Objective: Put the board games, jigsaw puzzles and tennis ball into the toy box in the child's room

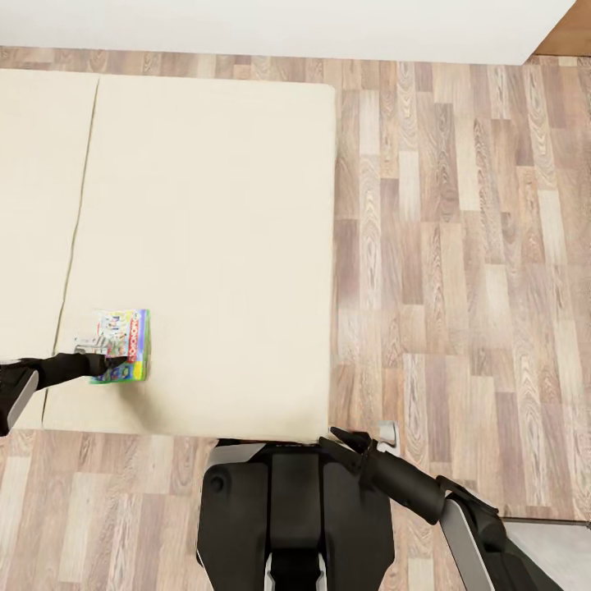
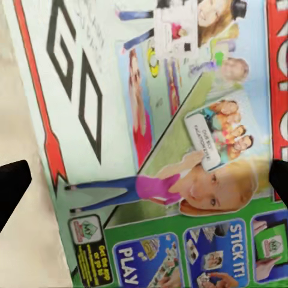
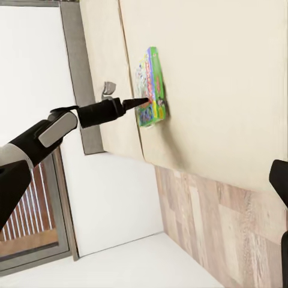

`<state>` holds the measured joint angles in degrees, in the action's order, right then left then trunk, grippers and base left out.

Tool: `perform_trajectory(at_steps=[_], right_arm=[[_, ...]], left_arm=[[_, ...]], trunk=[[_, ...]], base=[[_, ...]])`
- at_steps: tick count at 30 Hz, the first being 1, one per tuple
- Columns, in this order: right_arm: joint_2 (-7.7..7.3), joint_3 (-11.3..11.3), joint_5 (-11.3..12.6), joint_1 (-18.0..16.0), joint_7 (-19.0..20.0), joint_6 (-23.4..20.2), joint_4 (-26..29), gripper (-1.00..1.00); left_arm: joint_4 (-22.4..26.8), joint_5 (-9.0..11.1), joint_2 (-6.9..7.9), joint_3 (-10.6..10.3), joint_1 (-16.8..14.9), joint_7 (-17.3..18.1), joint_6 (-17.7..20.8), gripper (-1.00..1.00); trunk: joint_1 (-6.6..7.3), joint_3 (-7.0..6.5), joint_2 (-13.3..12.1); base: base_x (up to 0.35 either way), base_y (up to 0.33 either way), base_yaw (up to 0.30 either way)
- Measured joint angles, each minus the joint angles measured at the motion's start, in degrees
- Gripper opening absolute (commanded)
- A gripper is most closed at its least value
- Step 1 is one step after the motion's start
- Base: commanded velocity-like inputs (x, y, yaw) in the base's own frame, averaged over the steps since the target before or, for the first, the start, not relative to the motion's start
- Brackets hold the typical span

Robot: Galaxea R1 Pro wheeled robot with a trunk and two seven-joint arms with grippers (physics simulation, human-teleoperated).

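1. The bed point(image 1: 205, 246) is a cream mattress that spreads from about 9 to 12 o'clock of the robot in the head view, with a seam running down its left part.
2. A board game point(image 1: 125, 343), the Monopoly box with a green edge and a red logo strip, lies flat on the mattress near its front edge, at about 10 o'clock of the robot's trunk point(image 1: 295, 517).
3. The left gripper point(image 1: 111, 359) reaches in from 9 o'clock, and its dark fingertips sit over the near left part of the box lid.
4. In the left wrist view the printed lid point(image 2: 168, 156) lies close under the camera, and the two dark fingers point(image 2: 12, 186) stand far apart at opposite edges of the picture, so this hand is spread wide and pinches nothing.
5. In the right wrist view the left arm point(image 3: 54, 129) stretches across to the box point(image 3: 151, 87), with its fingertip at the box's edge; whether it touches the lid cannot be told.
6. The right gripper point(image 1: 361, 441) is held low in front of the trunk at about 1 o'clock, over the wood-plank floor point(image 1: 460, 246) just off the mattress corner.
7. Its dark fingers point toward the mattress, but whether they are spread or pressed together cannot be told.
8. A white wall point(image 1: 287, 25) closes the room at 12 o'clock.
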<state>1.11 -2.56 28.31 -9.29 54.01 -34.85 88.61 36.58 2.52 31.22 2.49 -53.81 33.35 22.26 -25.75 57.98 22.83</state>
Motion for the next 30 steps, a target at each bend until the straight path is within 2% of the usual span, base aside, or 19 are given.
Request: perform_trajectory(at_steps=[1,3,4,8,18,30], right_arm=[[0.00,0.0,0.0,0.0,0.0,0.0,0.0,1.00],[0.00,0.0,0.0,0.0,0.0,0.0,0.0,1.00],[0.00,0.0,0.0,0.0,0.0,0.0,0.0,1.00],[0.00,0.0,0.0,0.0,0.0,0.0,0.0,1.00],[-0.01,0.0,0.0,0.0,0.0,0.0,0.0,1.00],[0.00,0.0,0.0,0.0,0.0,0.0,0.0,1.00]], left_arm=[[0.0,0.0,2.29,0.0,-0.1,0.2,0.0,1.00],[0.0,0.1,0.36,0.0,0.0,0.0,0.0,1.00],[0.0,0.9,0.85,-0.1,-0.1,0.2,0.5,1.00],[0.0,0.0,1.25,0.1,-0.1,-0.2,-0.1,1.00],[0.0,0.0,1.17,0.1,0.0,-0.2,-0.1,1.00],[0.0,-0.1,1.07,0.1,0.0,-0.1,-0.1,1.00]], trunk=[[0.02,0.00,0.0],[0.00,0.00,0.0],[0.05,-0.01,0.0],[0.02,0.00,0.0],[0.02,-0.01,0.0],[0.02,0.00,0.0]], base=[[0.000,-0.131,0.000],[0.000,-0.076,0.000],[0.000,-0.067,0.000],[0.000,-0.132,0.000],[0.000,-0.046,0.000],[0.000,-0.131,0.000]])
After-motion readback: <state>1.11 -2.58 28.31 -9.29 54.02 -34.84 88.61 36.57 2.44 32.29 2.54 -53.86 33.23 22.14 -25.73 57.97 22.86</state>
